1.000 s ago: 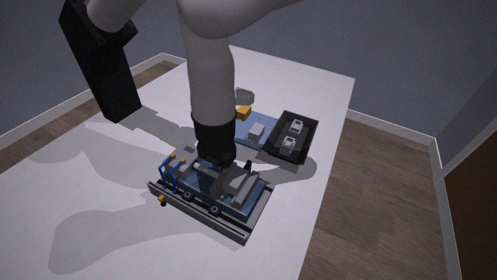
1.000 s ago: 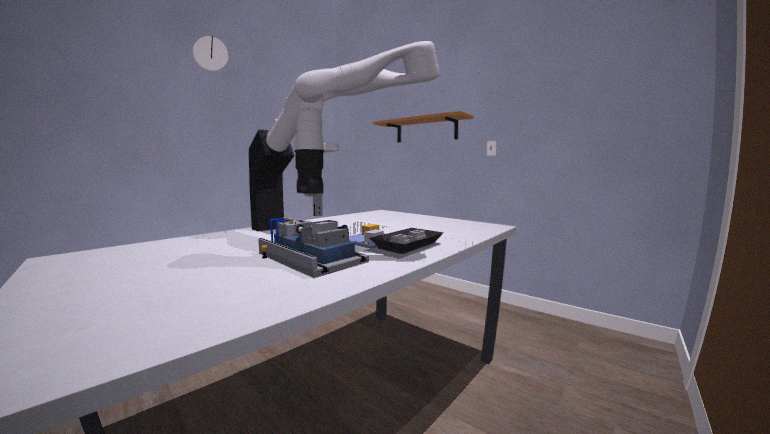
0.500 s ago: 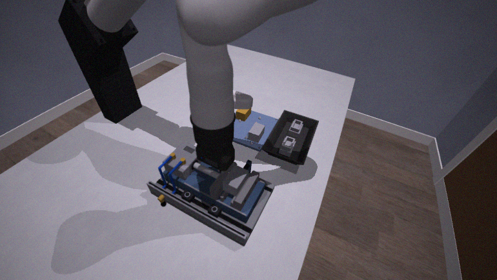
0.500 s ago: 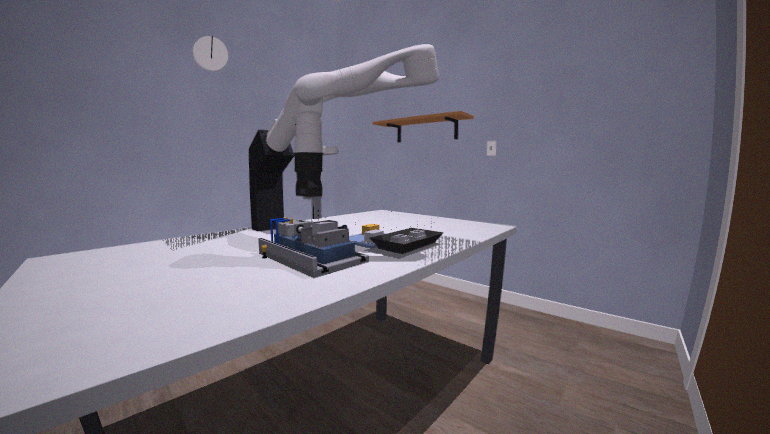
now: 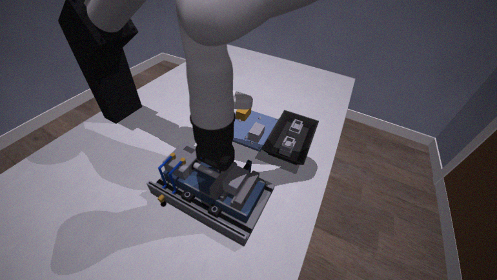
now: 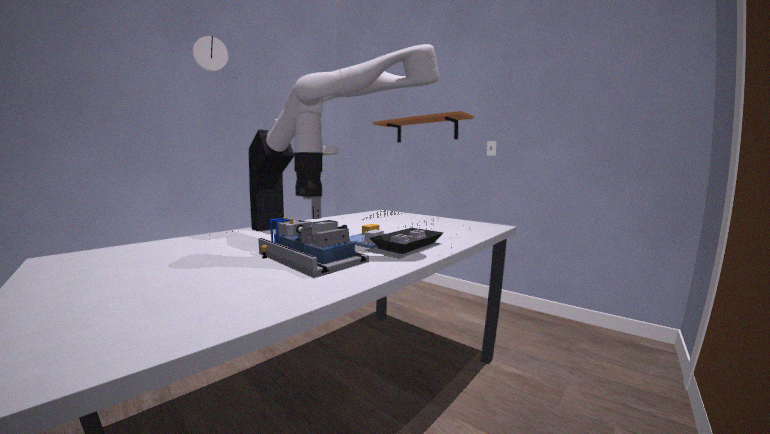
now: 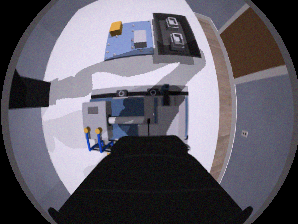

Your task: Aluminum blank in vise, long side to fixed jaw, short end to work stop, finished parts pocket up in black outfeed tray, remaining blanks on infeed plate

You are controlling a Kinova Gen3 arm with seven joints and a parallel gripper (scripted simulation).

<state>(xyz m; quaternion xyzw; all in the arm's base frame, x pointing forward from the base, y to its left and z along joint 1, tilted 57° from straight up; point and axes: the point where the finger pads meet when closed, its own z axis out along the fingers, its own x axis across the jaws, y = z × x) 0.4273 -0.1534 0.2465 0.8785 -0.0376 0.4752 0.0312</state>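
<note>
My gripper (image 6: 316, 211) is shut and empty. It hangs just above the vise (image 5: 208, 189), over the gap between the jaws. In the top view my black wrist (image 5: 213, 148) hides the fingertips. The jaw with blue hoses (image 5: 175, 166) is at the left end and the fixed jaw (image 5: 245, 189) at the right. A pale gray face (image 5: 239, 181) shows next to the fixed jaw; I cannot tell if it is a blank. A gray blank (image 5: 256, 131) and a yellow brass blank (image 5: 243, 113) sit on the blue infeed plate. Two pocketed parts (image 5: 295, 126) (image 5: 287, 143) lie in the black tray (image 5: 290, 136).
The arm's black base column (image 5: 99, 66) stands at the back left of the white table. The table's right edge runs close beside the tray, with wooden floor below. The wrist view shows the vise (image 7: 129, 112), the plate (image 7: 129, 39) and the tray (image 7: 176, 35) ahead.
</note>
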